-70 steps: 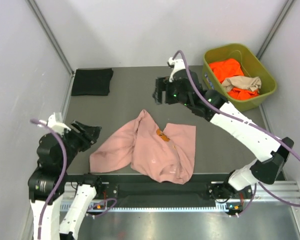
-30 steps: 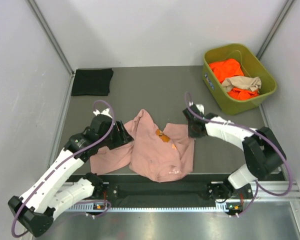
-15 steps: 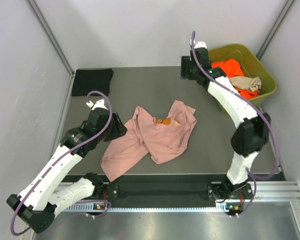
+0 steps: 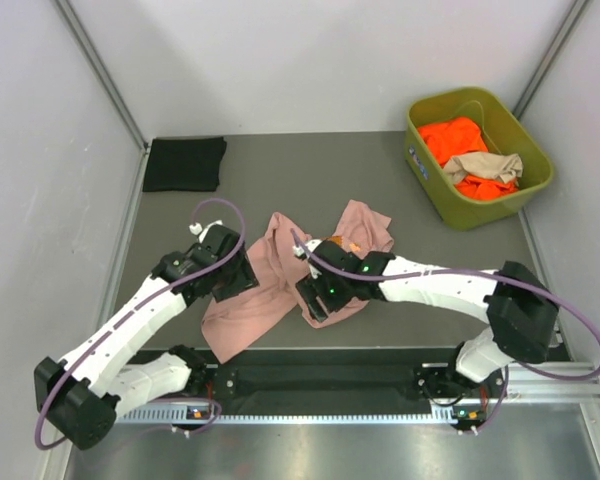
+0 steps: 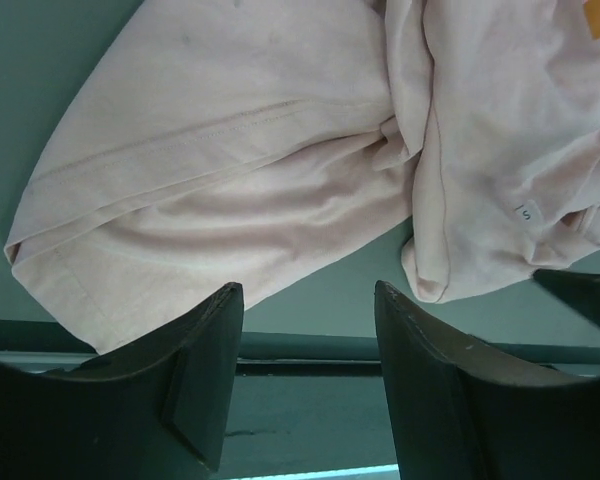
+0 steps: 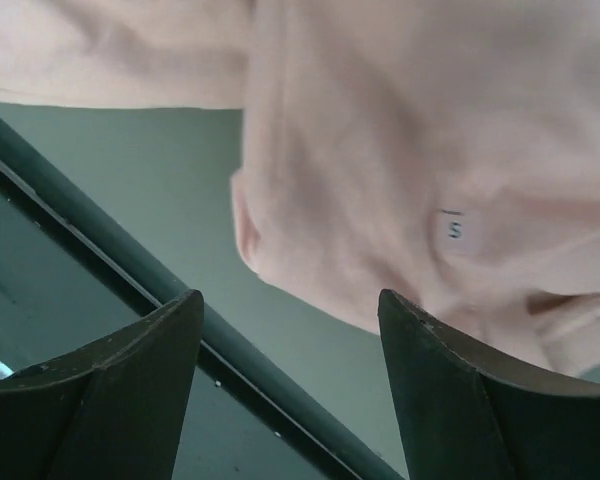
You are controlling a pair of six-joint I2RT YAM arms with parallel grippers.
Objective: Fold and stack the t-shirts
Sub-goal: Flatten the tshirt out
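Note:
A dusty pink t-shirt (image 4: 275, 262) lies crumpled at the middle of the table, its back right part bunched up. My left gripper (image 4: 238, 280) hovers open over its left side; in the left wrist view the pink cloth (image 5: 230, 150) spreads beyond the open gripper (image 5: 308, 300), nothing between the fingers. My right gripper (image 4: 315, 297) stands open over the shirt's near edge; the right wrist view shows the pink cloth (image 6: 400, 130) with a size label past the empty gripper (image 6: 290, 300). A folded black t-shirt (image 4: 184, 163) lies at the back left. Orange (image 4: 450, 137) and tan (image 4: 485, 163) t-shirts sit in the bin.
The olive-green bin (image 4: 450, 205) stands at the back right corner. The table's near edge, a dark rail (image 5: 310, 345), runs just under both grippers. Grey walls close in the left and right sides.
My right arm has swung from the back near the bin down to the pink shirt's near edge, its gripper opened. The left gripper shifted slightly along the shirt's left side.

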